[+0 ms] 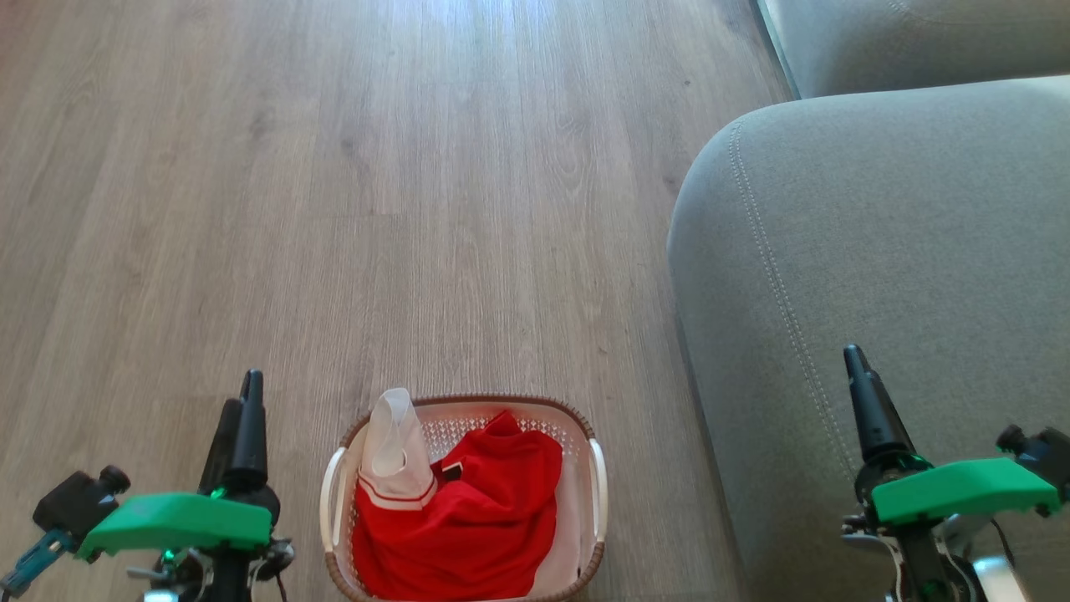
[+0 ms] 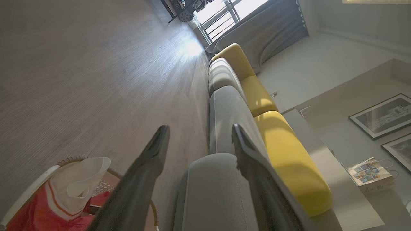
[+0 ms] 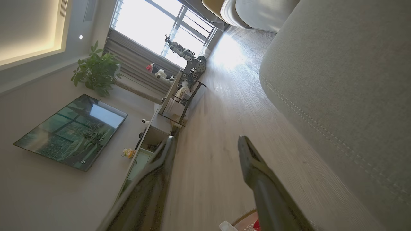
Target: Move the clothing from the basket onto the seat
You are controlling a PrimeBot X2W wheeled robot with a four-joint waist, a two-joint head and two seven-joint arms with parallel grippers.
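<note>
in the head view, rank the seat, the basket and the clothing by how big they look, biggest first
1. the seat: largest by far, even though the picture's edges cut it off.
2. the basket.
3. the clothing: it lies inside the basket, so it looks a little smaller.

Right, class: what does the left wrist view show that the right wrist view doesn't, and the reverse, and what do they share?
Left wrist view: yellow sofa cushions and framed pictures on the wall. Right wrist view: a television, a potted plant and a low cabinet. Shared: wooden floor, grey seat, bright window, basket holding red clothing; the left end effector and the right end effector each stand open.
</note>
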